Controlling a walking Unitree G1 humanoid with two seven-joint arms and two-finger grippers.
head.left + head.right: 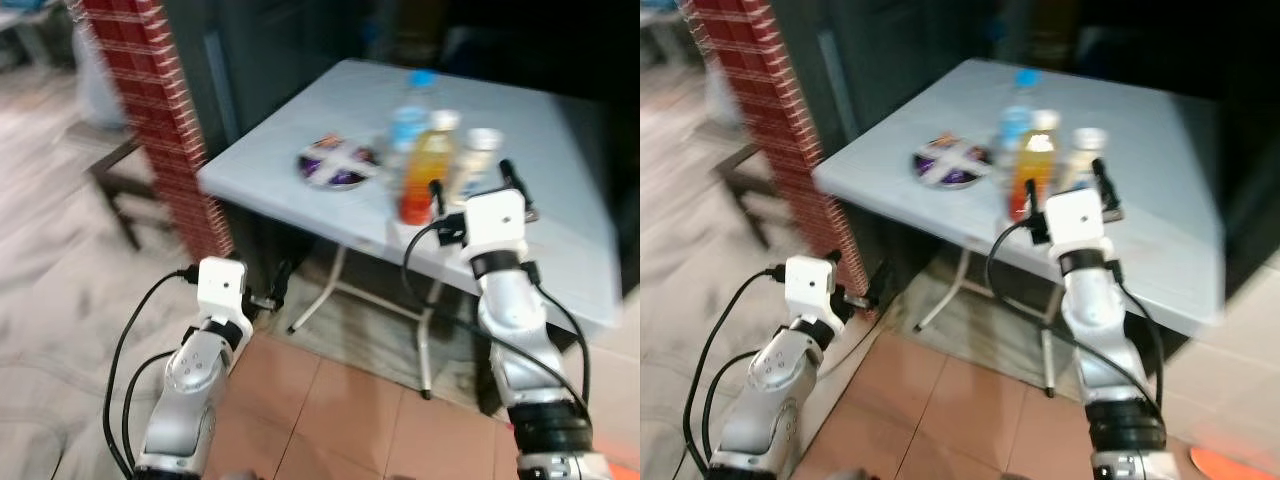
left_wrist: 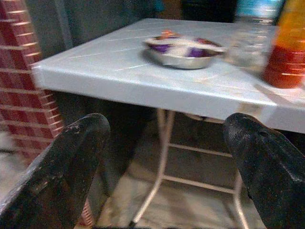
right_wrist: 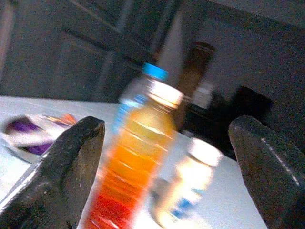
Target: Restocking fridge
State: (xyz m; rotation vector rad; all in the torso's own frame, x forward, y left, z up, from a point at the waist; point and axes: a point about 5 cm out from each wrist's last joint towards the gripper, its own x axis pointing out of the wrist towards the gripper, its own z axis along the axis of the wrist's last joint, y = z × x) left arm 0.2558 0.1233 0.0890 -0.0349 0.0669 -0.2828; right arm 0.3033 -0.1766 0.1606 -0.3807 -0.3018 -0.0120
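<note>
Three bottles stand together on a pale folding table (image 1: pixel 560 150): an orange drink bottle (image 1: pixel 427 168) with a white cap, a clear water bottle (image 1: pixel 406 130) with a blue cap behind it, and a small pale bottle (image 1: pixel 472 160) with a white cap to its right. My right gripper (image 1: pixel 472 185) is raised just in front of them, open, with the orange drink bottle (image 3: pixel 138 162) between and beyond its fingers (image 3: pixel 62 176). My left gripper (image 1: pixel 270 297) is just above table height, off the table's near-left edge, open and holding nothing.
A metal bowl (image 1: pixel 337 163) with purple and white contents sits on the table left of the bottles. A red brick pillar (image 1: pixel 165 130) rises at the left, with a dark stool (image 1: pixel 115 180) beyond it. White table legs (image 1: pixel 325 290) stand over a tiled floor.
</note>
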